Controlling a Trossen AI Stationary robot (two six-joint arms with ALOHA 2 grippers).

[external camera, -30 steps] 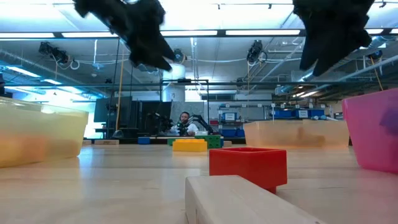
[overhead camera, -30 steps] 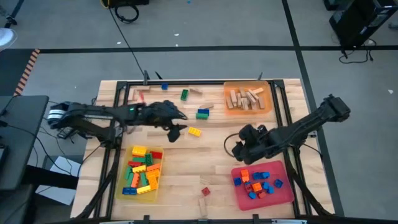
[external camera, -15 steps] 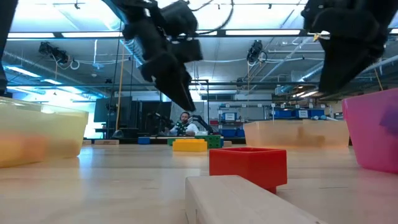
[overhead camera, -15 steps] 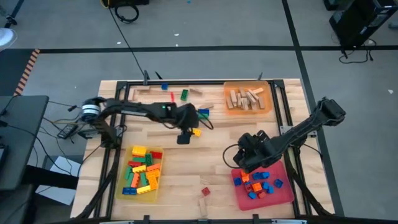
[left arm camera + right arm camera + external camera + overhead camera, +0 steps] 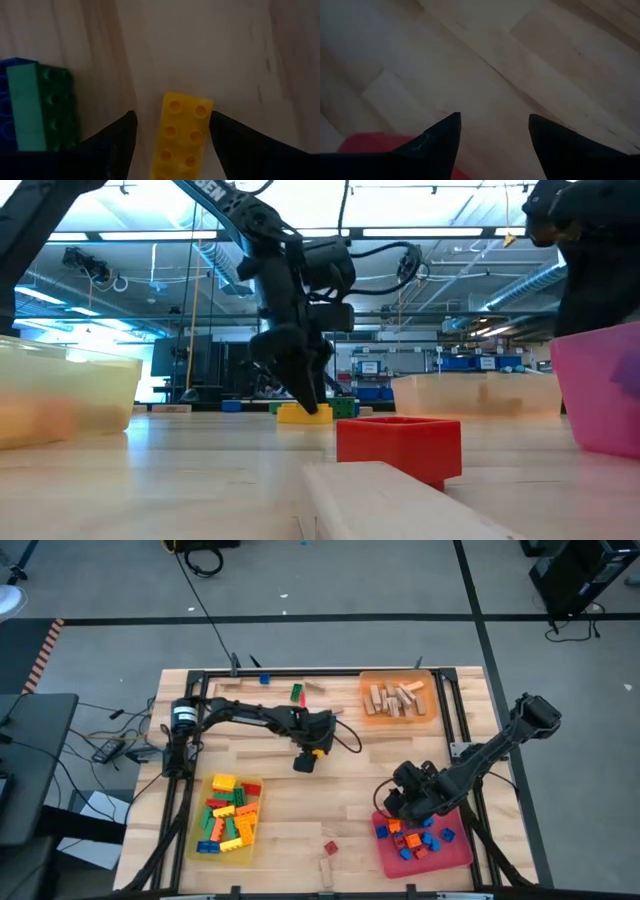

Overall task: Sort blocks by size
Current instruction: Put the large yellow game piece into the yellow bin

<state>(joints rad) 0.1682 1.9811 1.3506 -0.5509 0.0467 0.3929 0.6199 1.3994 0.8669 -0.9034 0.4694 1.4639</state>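
Observation:
A yellow brick [image 5: 182, 135] lies flat on the wooden table, studs up, between the open fingers of my left gripper [image 5: 173, 114], which points steeply down over it [image 5: 305, 758]; a gap shows on each side. A green brick [image 5: 47, 110] joined to a blue one [image 5: 6, 105] lies beside it. My right gripper [image 5: 392, 805] hangs open and empty above the table at the red tray's [image 5: 455, 850] far left corner. Other loose blocks: a green one [image 5: 297, 692], a blue one [image 5: 264, 679], a small red one [image 5: 330, 847] and a wooden piece [image 5: 327, 870].
A yellow tray [image 5: 190, 840] of mixed bricks stands at the near left. An orange tray [image 5: 366, 680] of wooden pieces stands at the far right. The red tray holds small blue and orange blocks. A black frame [image 5: 200, 675] borders the table.
My left gripper has swung toward the table's right and near edges, sunk and rolled, and now straddles the yellow brick. My right gripper has drifted toward the near edge and down, to the red tray's corner. No block has moved.

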